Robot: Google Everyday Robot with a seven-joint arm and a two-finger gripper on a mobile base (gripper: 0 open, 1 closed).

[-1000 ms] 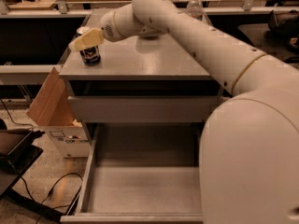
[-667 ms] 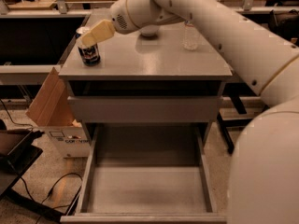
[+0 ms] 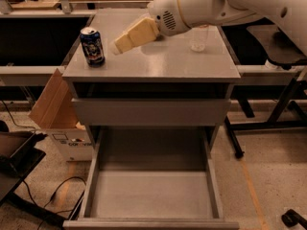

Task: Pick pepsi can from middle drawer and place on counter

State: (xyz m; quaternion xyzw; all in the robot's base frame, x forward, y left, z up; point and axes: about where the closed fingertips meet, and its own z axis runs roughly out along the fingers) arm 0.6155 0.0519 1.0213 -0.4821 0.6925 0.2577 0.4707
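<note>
Pepsi can: the pepsi can (image 3: 92, 46) stands upright on the surface (image 3: 163, 63), the glossy grey top of the drawer cabinet. It is near the front-left corner, with its silver rim and pull tab up and its dark-blue side with pale logo marks facing me.
End effector position: the cream-coloured end effector (image 3: 117, 46) hangs high over the surface, just right of the can, with its tip angled down-left toward it. A strip of grey top shows between the two, so they are not touching.
End effector state: it has hold of nothing. From where I stand I cannot tell how far open it is.
Arm: the white arm (image 3: 216, 4) reaches in from the upper right, over the back half of the surface.
Clear container: a clear plastic container (image 3: 198, 40) stands on the surface toward the back right, well apart from the can. Its top is hidden behind the arm.
Middle drawer: the middle drawer (image 3: 151, 193) is pulled out toward me, with its flat grey floor and low side walls in view.
Upper drawer: the upper drawer (image 3: 151, 111) is pushed in and shows only its plain grey front panel.
Left of cabinet: a cardboard box (image 3: 53, 104) sits against the cabinet's left side, flap raised.
Floor: black cables (image 3: 45, 195) lie on the speckled floor at lower left.
</note>
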